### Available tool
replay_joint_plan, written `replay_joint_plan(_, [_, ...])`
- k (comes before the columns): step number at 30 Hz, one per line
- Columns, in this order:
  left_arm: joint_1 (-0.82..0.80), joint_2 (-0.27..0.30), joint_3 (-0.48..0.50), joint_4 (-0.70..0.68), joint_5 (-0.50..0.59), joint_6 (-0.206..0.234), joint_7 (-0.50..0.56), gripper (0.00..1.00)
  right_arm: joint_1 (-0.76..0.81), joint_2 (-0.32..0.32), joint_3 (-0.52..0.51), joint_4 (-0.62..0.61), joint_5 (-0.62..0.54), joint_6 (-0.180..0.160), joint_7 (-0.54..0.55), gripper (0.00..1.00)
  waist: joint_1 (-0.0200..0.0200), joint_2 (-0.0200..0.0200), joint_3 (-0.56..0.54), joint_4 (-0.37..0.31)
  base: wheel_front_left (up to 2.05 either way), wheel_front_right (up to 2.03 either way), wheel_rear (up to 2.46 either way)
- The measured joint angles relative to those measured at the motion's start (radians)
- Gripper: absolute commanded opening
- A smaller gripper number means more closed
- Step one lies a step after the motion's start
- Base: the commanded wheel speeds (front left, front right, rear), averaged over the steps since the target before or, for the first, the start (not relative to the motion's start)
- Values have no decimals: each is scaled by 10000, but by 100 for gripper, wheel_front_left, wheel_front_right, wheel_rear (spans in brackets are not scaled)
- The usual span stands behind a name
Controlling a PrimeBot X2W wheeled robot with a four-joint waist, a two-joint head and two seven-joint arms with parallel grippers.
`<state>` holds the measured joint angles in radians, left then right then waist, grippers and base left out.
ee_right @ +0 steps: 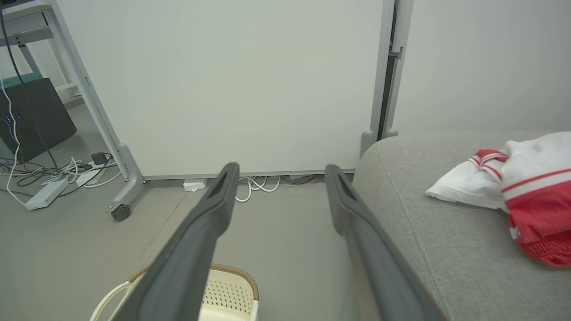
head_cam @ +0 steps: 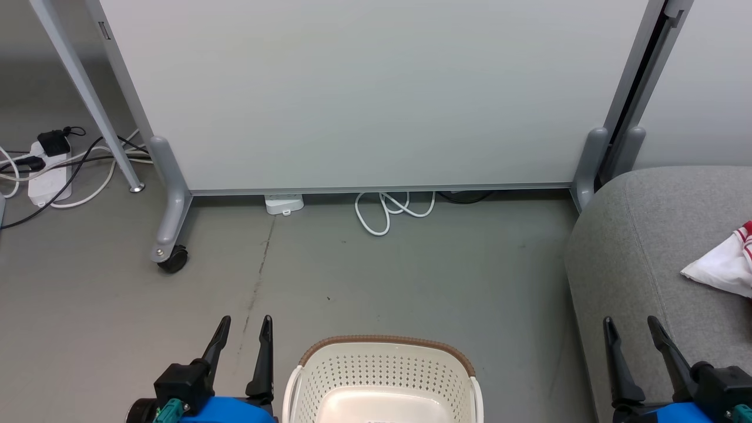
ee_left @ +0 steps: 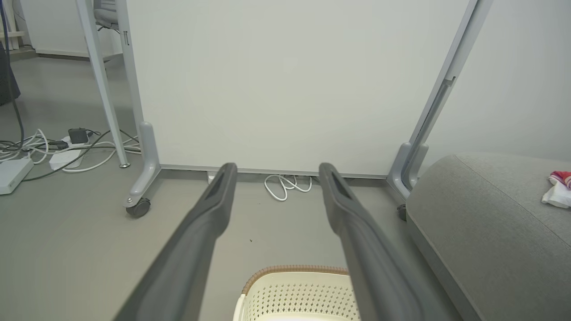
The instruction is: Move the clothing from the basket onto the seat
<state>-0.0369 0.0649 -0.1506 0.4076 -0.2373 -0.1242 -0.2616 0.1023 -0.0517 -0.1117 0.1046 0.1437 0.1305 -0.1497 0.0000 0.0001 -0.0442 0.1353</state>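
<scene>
The cream-white perforated basket (head_cam: 385,376) with its brown rim band stands on the floor at the bottom centre, and the part of its inside that shows holds nothing. The basket (ee_left: 296,294) also shows low in the left wrist view and the basket (ee_right: 225,294) low in the right wrist view. Red and white clothing (head_cam: 725,264) lies on the light-grey seat (head_cam: 640,258) at the right; the clothing (ee_right: 522,191) is clearest on the seat (ee_right: 428,232) in the right wrist view. My left gripper (head_cam: 242,329) is open left of the basket. My right gripper (head_cam: 631,326) is open over the seat's front corner. Both hold nothing.
A white partition panel (head_cam: 364,94) on a wheeled grey foot (head_cam: 170,235) stands across the back. White cable loops (head_cam: 390,211) lie under it. A power strip and dark cables (head_cam: 47,170) clutter the floor at the far left. Bare grey floor (head_cam: 411,276) lies between basket and panel.
</scene>
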Motion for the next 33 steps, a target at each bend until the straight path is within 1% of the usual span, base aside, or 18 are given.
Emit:
replay_joint_plan(12, [4,-31,-29,8,-12,-19,0,100,0,0,54,88,59,0,-59,100,1,0,-4,-10,0,0,0])
replay_joint_plan(13, [11,-36,-31,40,-23,-17,4,0,2,2,59,123,61,0,-58,0,1,0,-5,-11,0,0,0])
replay_joint_plan(21, [614,-73,-25,690,-56,-15,65,0,53,107,71,884,128,0,42,0,1,0,-4,-19,0,0,0])
replay_joint_plan(33, [603,-75,320,403,-2217,-15,627,0,-31,119,59,1011,2355,0,447,0,2,-1,42,-148,0,0,0])
